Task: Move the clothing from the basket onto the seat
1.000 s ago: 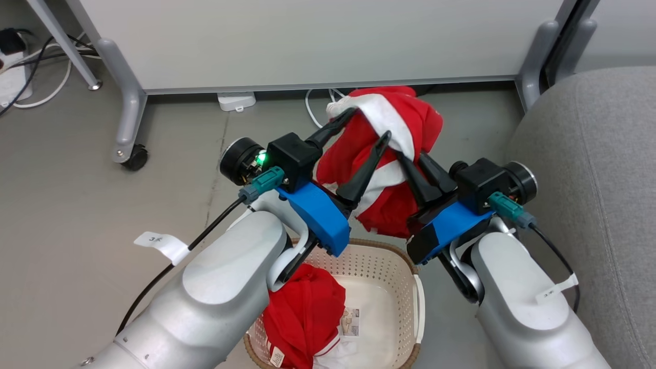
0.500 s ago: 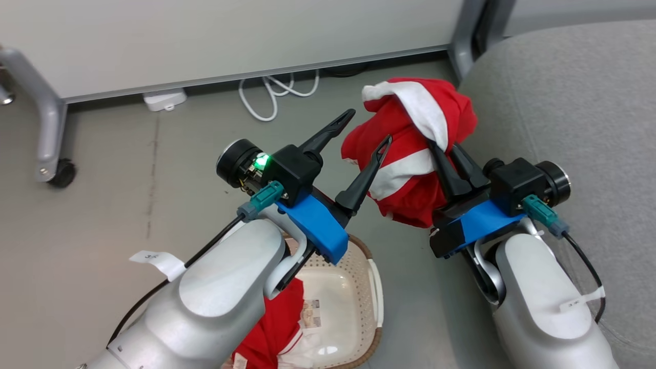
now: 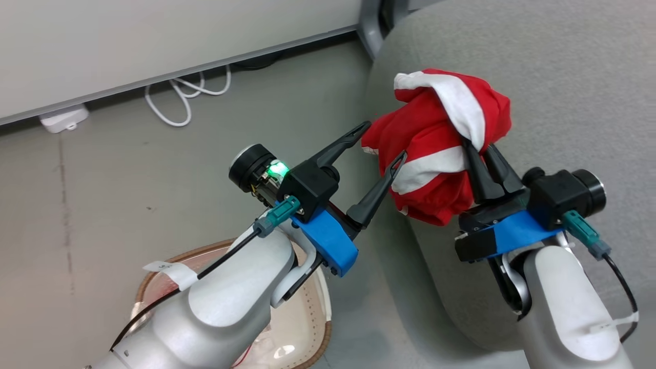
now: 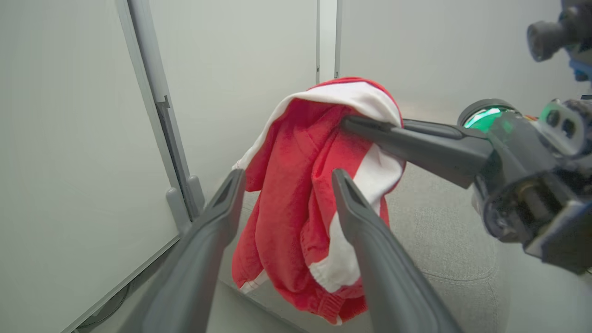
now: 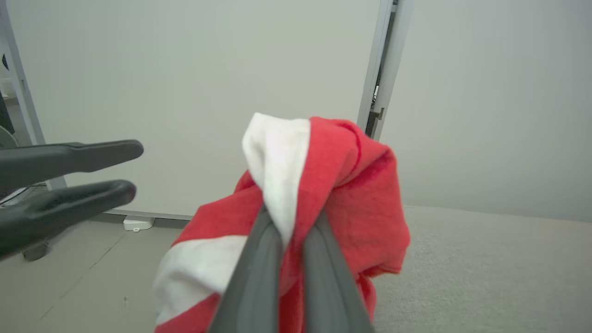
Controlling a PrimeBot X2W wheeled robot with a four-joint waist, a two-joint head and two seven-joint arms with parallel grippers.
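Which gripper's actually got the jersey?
The right gripper, pinched shut on the red jersey. The left gripper is open beside it, gripping nothing.

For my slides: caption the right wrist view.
Right gripper shut on red-and-white jersey by the grey seat; left gripper open.

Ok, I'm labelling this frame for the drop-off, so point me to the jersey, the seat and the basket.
jersey (image 3: 428, 134), head view, on the bunched red cloth left of its white band.
seat (image 3: 564, 77), head view, on the bare grey cushion top.
basket (image 3: 197, 251), head view, on its brown rim.
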